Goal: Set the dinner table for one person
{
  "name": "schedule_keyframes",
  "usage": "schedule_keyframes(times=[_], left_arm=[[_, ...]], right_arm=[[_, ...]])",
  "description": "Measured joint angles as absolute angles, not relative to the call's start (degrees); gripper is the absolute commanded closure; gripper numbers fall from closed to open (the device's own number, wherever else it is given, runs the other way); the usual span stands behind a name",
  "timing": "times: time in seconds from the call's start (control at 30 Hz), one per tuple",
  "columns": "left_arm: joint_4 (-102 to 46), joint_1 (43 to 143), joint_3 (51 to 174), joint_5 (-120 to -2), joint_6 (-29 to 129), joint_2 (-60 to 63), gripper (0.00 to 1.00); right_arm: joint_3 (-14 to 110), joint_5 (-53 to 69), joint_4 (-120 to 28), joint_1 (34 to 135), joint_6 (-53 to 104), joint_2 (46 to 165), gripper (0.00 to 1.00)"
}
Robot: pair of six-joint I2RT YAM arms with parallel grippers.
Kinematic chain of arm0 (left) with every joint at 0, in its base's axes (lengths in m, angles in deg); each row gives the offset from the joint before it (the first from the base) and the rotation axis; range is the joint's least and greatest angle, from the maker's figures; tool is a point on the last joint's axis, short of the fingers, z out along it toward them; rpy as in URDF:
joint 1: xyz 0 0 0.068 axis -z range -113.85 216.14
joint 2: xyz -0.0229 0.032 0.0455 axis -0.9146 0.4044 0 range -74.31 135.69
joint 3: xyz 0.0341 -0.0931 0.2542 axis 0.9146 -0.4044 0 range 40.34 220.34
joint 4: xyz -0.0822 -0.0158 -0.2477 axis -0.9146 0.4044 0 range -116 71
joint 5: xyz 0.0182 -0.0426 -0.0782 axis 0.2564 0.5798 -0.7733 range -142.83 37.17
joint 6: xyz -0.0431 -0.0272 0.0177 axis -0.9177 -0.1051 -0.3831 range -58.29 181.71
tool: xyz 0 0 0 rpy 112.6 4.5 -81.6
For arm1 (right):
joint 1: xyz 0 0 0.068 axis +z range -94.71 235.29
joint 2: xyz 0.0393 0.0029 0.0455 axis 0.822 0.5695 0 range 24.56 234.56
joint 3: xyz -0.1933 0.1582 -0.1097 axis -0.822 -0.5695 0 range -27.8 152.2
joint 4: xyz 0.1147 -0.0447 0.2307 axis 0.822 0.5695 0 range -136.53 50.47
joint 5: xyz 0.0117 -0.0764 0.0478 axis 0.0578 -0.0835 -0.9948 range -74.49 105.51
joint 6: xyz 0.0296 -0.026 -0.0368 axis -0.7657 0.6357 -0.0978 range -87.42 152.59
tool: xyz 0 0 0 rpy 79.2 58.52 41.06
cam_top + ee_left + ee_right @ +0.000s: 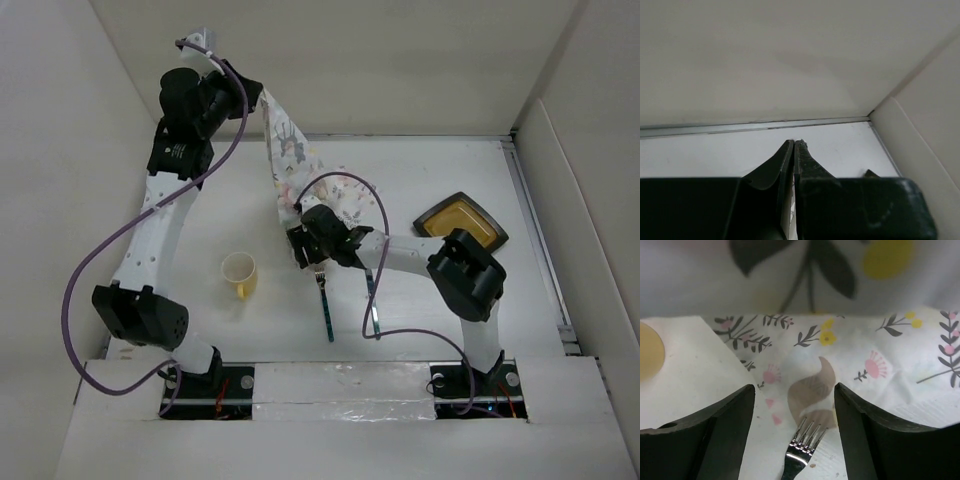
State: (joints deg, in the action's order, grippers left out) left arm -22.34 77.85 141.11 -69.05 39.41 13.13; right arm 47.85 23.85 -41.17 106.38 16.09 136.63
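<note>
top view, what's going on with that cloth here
The left end effector is shut on one end of the cloth mat, holding it up off the dinner table. The right end effector hangs open over the fork, whose tines lie at the mat's low end. A yellow mug and a plate sit nearby.

Left arm stretched to far left corner, elbow bent, wrist high; left gripper (pixel 252 98) pinched closed on mat (pixel 285 150) corner. Right arm folded toward centre, wrist low; right gripper (pixel 794 392) fingers spread wide.
</note>
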Motion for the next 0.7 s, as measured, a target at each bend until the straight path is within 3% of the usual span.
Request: schedule_keyframes(times=[0.3,0.57,0.67,0.7], left_arm=[[-20.6,76.7,141.7,-62.3,43.0,23.5,1.0],[-19.3,74.8,146.0,-57.4,44.6,27.9,1.0],[-19.3,74.4,145.9,-56.2,45.2,27.9,1.0],[-19.6,74.3,145.8,-55.7,45.3,27.9,1.0]], right_arm=[[47.6,23.8,-39.4,108.0,18.4,138.8,0.33],[61.1,23.8,-34.8,106.9,19.3,148.2,0.37],[63.5,24.1,-33.6,105.7,19.4,149.7,0.41],[63.6,24.3,-33.2,105.3,19.5,149.7,0.51]])
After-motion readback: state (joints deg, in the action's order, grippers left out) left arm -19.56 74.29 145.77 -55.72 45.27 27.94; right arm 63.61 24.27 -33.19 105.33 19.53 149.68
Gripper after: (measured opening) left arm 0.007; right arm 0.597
